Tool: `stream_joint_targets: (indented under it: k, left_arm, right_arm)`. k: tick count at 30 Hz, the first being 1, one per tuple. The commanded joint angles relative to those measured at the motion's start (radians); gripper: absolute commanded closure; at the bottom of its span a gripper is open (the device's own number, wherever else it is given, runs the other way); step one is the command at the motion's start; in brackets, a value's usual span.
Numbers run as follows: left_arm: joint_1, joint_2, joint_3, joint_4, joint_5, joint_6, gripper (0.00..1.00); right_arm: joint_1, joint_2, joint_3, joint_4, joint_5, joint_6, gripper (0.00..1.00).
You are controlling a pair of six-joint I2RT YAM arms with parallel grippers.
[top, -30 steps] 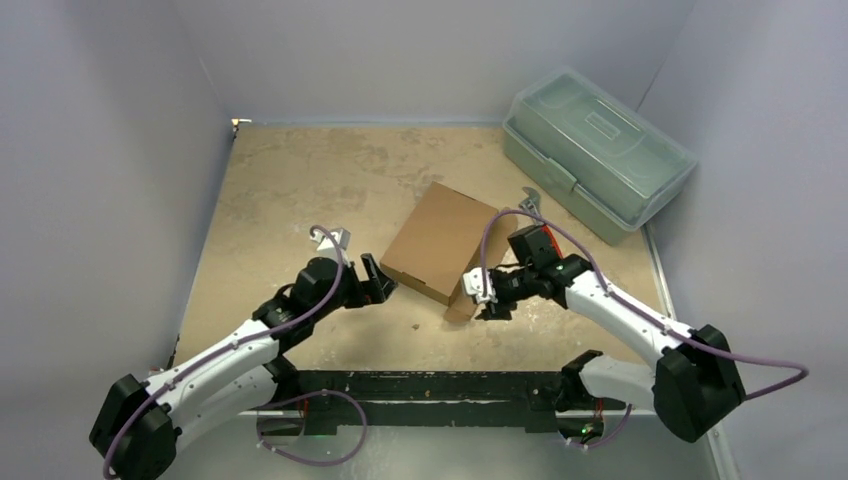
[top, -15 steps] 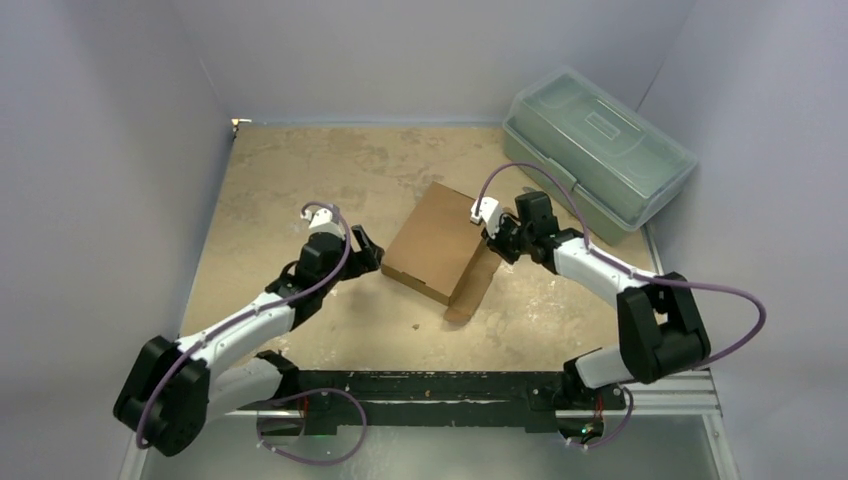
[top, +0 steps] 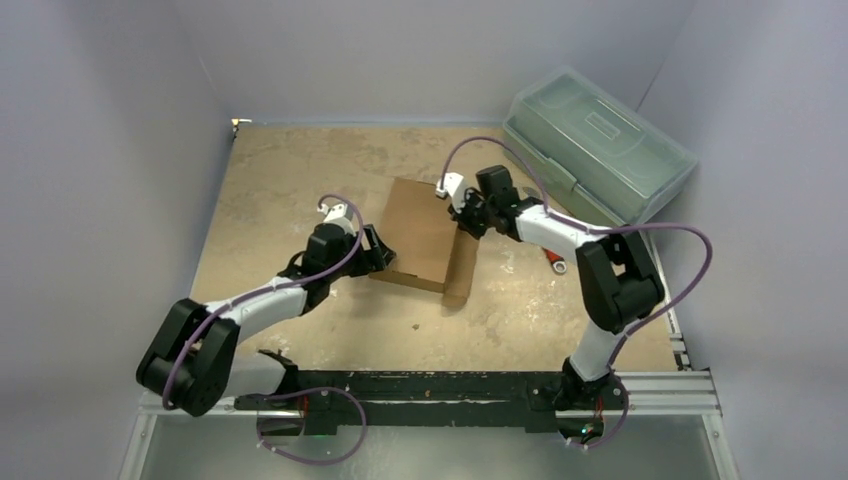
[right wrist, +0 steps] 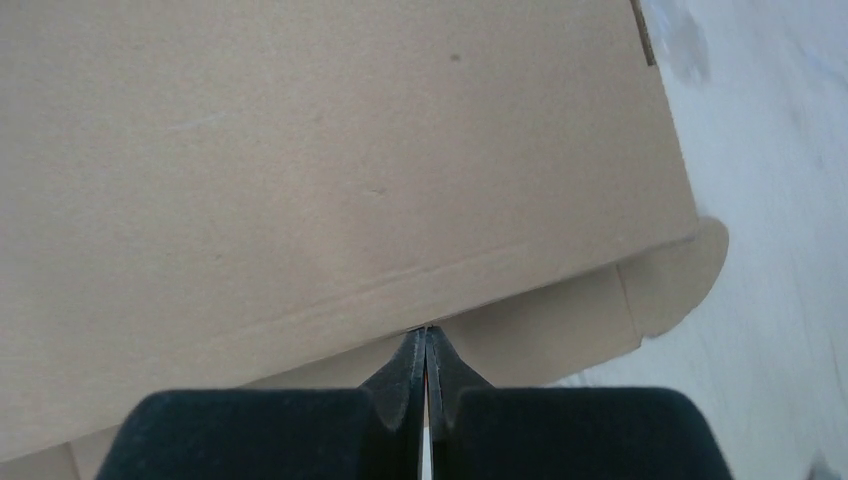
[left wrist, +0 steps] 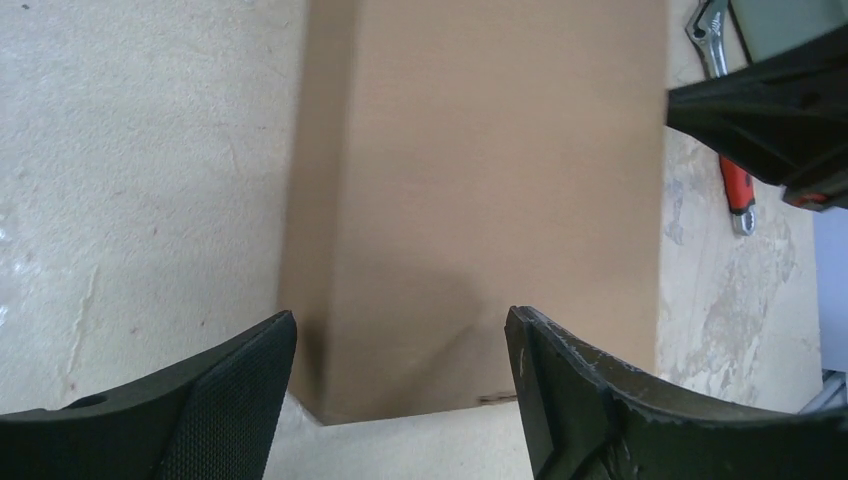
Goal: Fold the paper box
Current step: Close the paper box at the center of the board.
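The brown cardboard paper box (top: 420, 232) lies closed on the table, with one flap (top: 461, 272) sticking out along its right side. My left gripper (top: 380, 252) is open at the box's near-left corner; in the left wrist view its jaws (left wrist: 400, 400) stand wide apart, with the box (left wrist: 480, 180) just ahead of them. My right gripper (top: 462, 216) is shut, its tips pressed against the box's far-right edge. In the right wrist view the closed tips (right wrist: 426, 338) touch the lid's fold line above the flap (right wrist: 620, 300). Nothing shows between them.
The grey-green plastic toolbox (top: 598, 150) stands at the back right. A red-handled wrench (top: 553, 263) lies on the table right of the box, and also shows in the left wrist view (left wrist: 735, 190). Grey walls enclose the table on three sides.
My right gripper moved from the box's near-right corner up to its far-right edge. The box turned and shifted left and back. My left gripper followed to the near-left corner. The wrench is still partly hidden under my right arm.
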Motion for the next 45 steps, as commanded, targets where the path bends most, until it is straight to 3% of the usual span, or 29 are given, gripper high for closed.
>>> stream_joint_targets:
  k: [1,4,7,10,11,14,15,17,20,23,29,45]
  left_arm:
    - [0.006,-0.146,-0.045,-0.055,-0.052,-0.017,0.24]
    - [0.006,-0.281,-0.049,-0.166,-0.146,-0.005,0.23]
    - [0.006,-0.421,-0.051,-0.266,-0.201,-0.002,0.22]
    - [0.006,-0.537,-0.073,-0.320,-0.188,-0.023,0.21]
    - [0.006,-0.564,-0.079,-0.326,-0.177,-0.031,0.20]
    - [0.006,-0.621,-0.109,-0.304,-0.126,-0.065,0.14]
    - [0.006,-0.627,-0.120,-0.290,-0.102,-0.075,0.12]
    - [0.006,-0.629,-0.145,-0.244,-0.056,-0.104,0.10]
    - [0.006,-0.623,-0.168,-0.229,-0.020,-0.143,0.10]
    - [0.006,-0.608,-0.181,-0.230,0.002,-0.155,0.10]
    - [0.006,-0.585,-0.177,-0.250,0.018,-0.156,0.11]
    - [0.006,-0.628,-0.181,-0.315,0.003,-0.150,0.12]
  right_arm:
    - [0.084,0.077,0.132,-0.032,-0.064,0.041,1.00]
    - [0.079,0.043,0.100,-0.035,-0.039,0.024,1.00]
    - [0.068,-0.097,-0.031,0.008,0.008,-0.026,0.95]
    - [0.054,-0.268,-0.139,-0.058,-0.136,-0.128,0.84]
    - [0.050,-0.318,-0.165,-0.115,-0.204,-0.206,0.76]
    - [0.047,-0.438,-0.251,-0.270,-0.433,-0.463,0.24]
    - [0.043,-0.460,-0.283,-0.287,-0.490,-0.524,0.13]
    - [0.043,-0.470,-0.325,-0.276,-0.542,-0.584,0.06]
    - [0.059,-0.423,-0.329,-0.247,-0.529,-0.557,0.04]
    - [0.093,-0.419,-0.353,-0.120,-0.439,-0.500,0.11]
    - [0.182,-0.405,-0.390,-0.071,-0.253,-0.574,0.27]
    - [0.376,-0.294,-0.407,0.000,-0.090,-0.605,0.60]
